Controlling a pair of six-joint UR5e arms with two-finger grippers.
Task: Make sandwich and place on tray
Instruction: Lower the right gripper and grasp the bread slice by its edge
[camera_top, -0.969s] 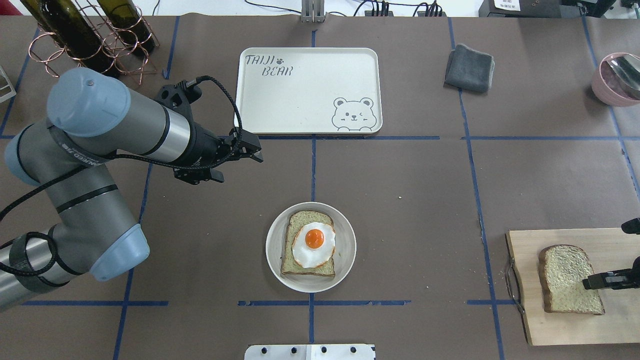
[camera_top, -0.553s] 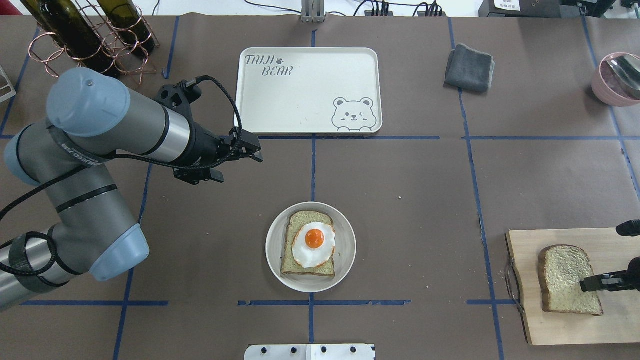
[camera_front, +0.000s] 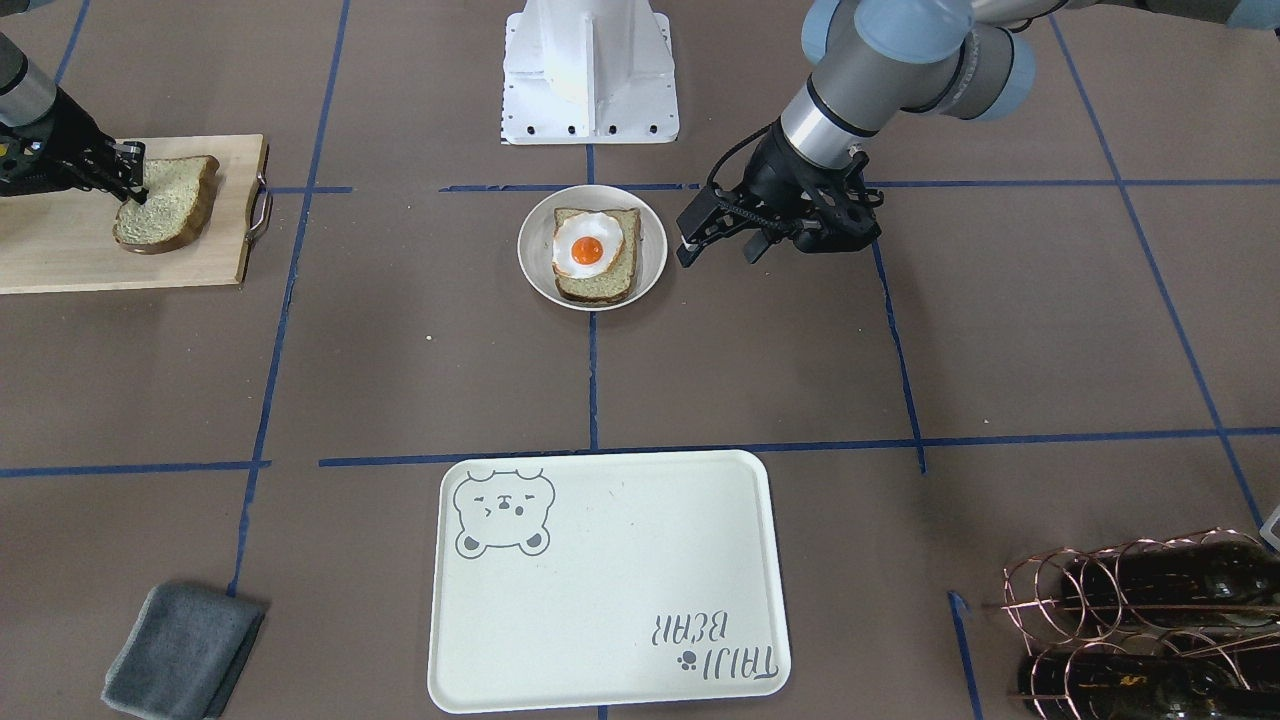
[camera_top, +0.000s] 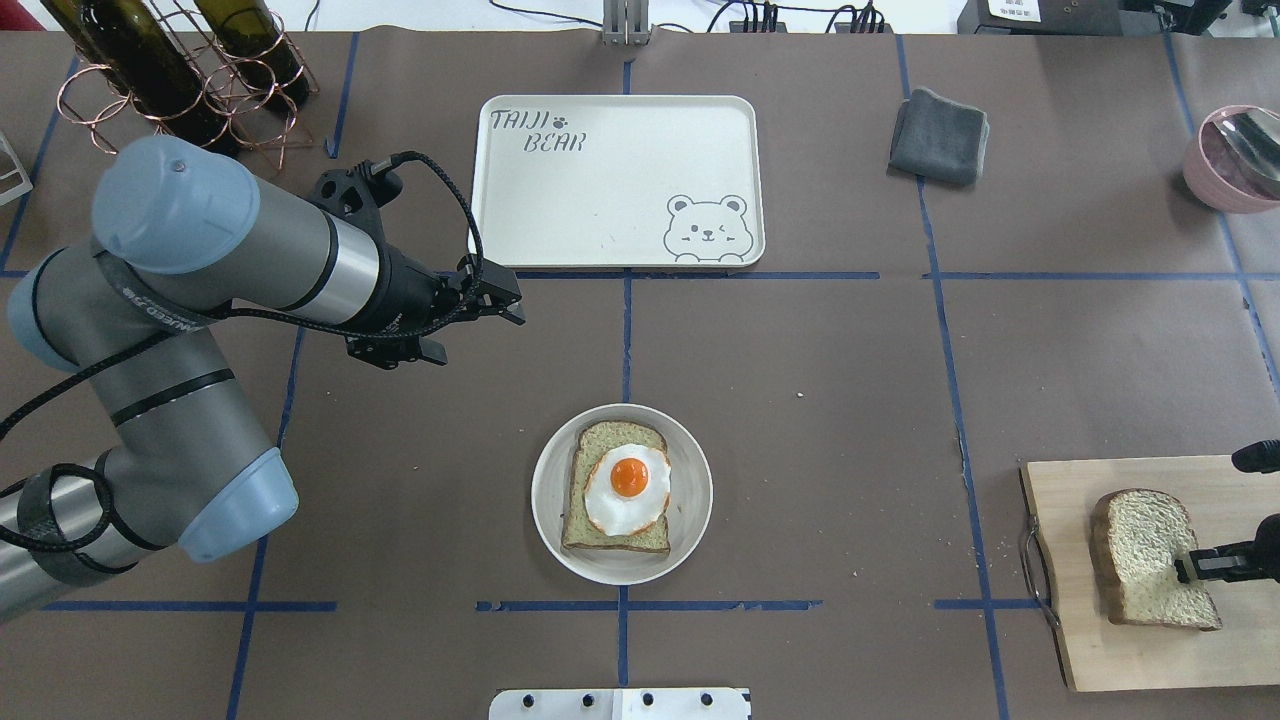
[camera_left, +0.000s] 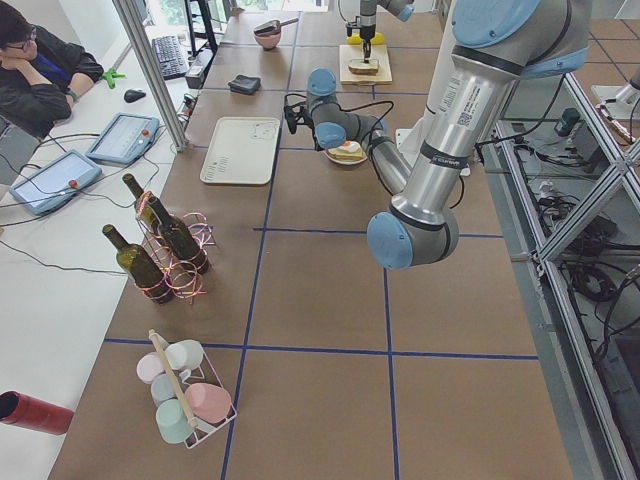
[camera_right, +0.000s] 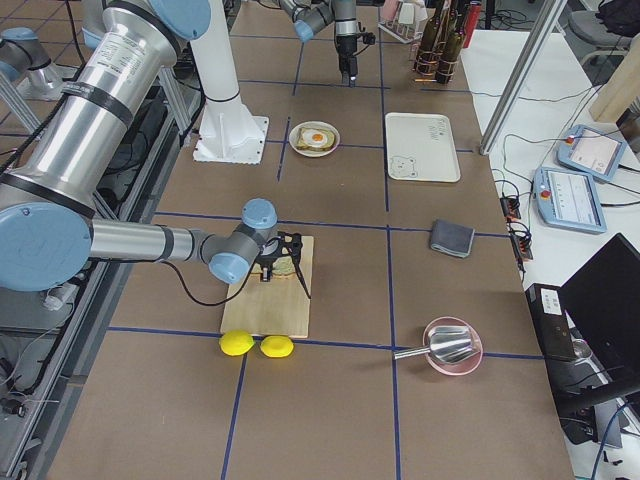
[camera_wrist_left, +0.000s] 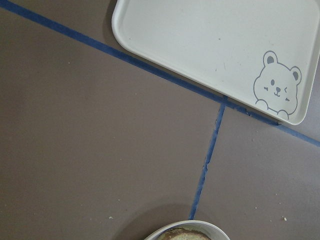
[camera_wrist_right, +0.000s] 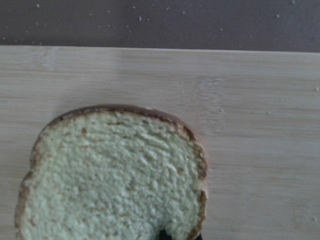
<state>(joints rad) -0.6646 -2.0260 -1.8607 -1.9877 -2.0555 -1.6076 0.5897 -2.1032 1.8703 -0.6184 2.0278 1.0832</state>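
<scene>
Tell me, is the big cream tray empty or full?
Empty. The tray shows only its bear drawing and lettering; the egg and bread sit on the plate.

We think this is a robot lab. We see a big grey robot arm (camera_left: 450, 130) at a long table (camera_top: 800, 350) marked with blue tape lines (camera_top: 700, 275). Beside it a person (camera_left: 35, 70) sits at a white desk (camera_left: 60, 230) with touch screens (camera_left: 122, 137) and wires (camera_left: 40, 262). A metal post (camera_left: 150, 70) stands between them, and more cables (camera_left: 575, 215) lie past the table.
</scene>
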